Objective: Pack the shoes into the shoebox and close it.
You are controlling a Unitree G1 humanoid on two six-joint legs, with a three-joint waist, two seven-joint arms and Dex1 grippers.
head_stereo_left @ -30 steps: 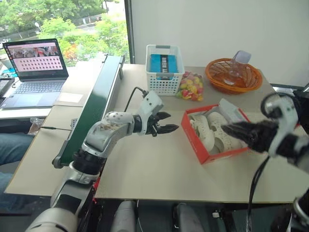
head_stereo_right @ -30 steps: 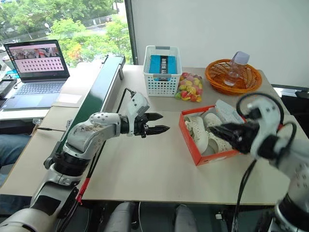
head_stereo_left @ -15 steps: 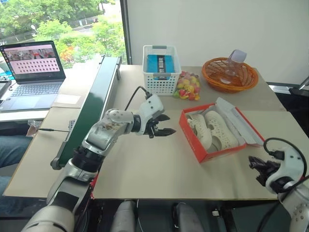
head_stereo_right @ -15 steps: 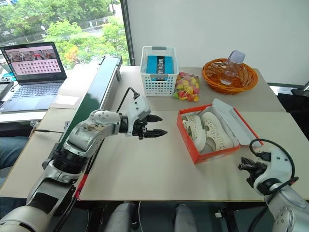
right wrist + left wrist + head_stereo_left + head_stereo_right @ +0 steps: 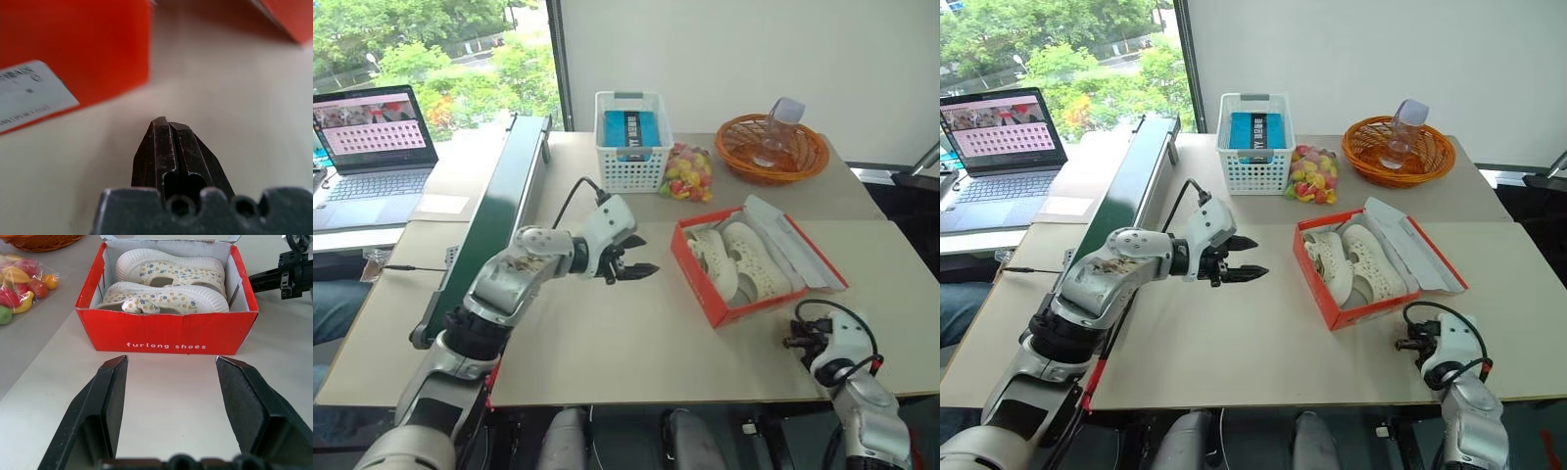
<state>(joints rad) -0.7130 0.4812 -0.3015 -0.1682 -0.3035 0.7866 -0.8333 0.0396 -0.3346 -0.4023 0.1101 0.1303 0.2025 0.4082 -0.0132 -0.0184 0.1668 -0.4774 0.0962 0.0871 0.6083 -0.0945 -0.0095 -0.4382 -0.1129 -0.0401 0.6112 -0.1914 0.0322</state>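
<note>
Closing remains: cream-white floral-print shoes (image 5: 741,260) lie inside the orange-red cardboard shoebox (image 5: 705,284); swing its hinged lid (image 5: 795,253) over squarely. Left pincer (image 5: 637,266) spread, right pincer (image 5: 792,342) pressed together, empty.

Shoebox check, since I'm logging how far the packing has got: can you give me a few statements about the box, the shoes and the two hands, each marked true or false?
1. Both shoes lie inside the shoebox. True.
2. The box's lid is shut over the shoes. False: it lies open, folded back on the table.
3. The left hand is open and holds nothing. True.
4. The right hand is gripping the lid. False: it is shut on nothing, low by the table's near edge, apart from the box.
5. The bag of colourful sweets sits inside the white basket. False: it lies on the table beside the basket.
</note>
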